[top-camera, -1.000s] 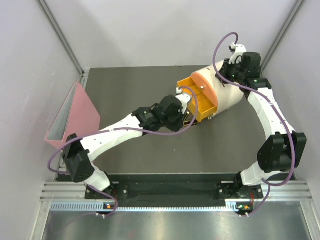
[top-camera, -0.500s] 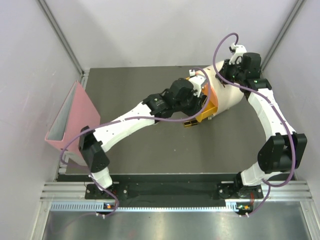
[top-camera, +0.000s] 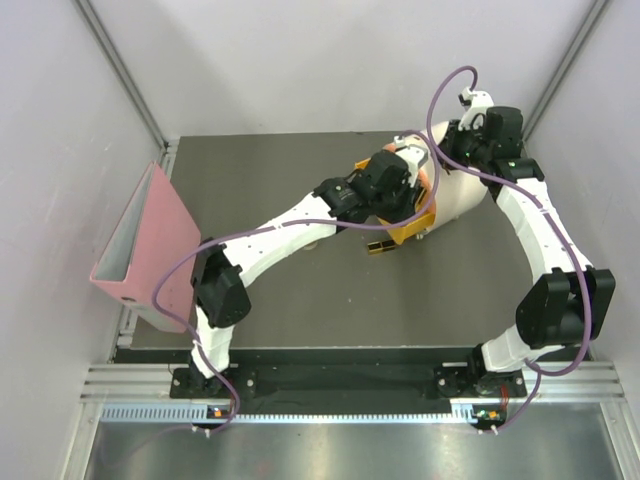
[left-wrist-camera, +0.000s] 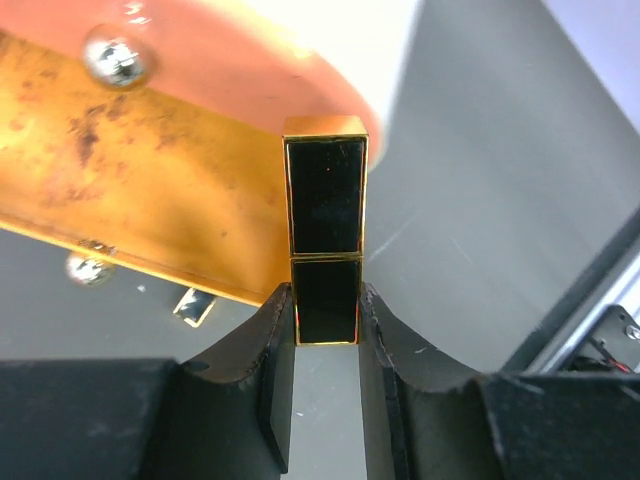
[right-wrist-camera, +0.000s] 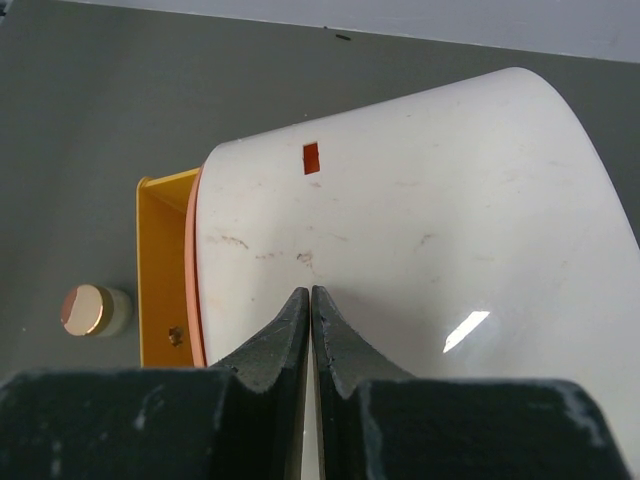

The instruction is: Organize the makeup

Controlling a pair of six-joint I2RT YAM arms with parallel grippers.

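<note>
pinching a glossy black case (left-wrist-camera: 325, 220) with thin gold edges by one end, the left gripper (left-wrist-camera: 325, 305) holds it close to the orange drawer (left-wrist-camera: 150, 200). the left arm (top-camera: 280, 235) stretches far forward; the right gripper (right-wrist-camera: 311, 300), fingers pressed together, hangs over the cream box (right-wrist-camera: 420, 230).

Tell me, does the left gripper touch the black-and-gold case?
Touching. The left wrist view shows the left gripper clamping the black-and-gold case on both sides.

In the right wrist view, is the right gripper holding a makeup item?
No, the right gripper has its fingers closed against each other with nothing between them, above the cream box.
</note>
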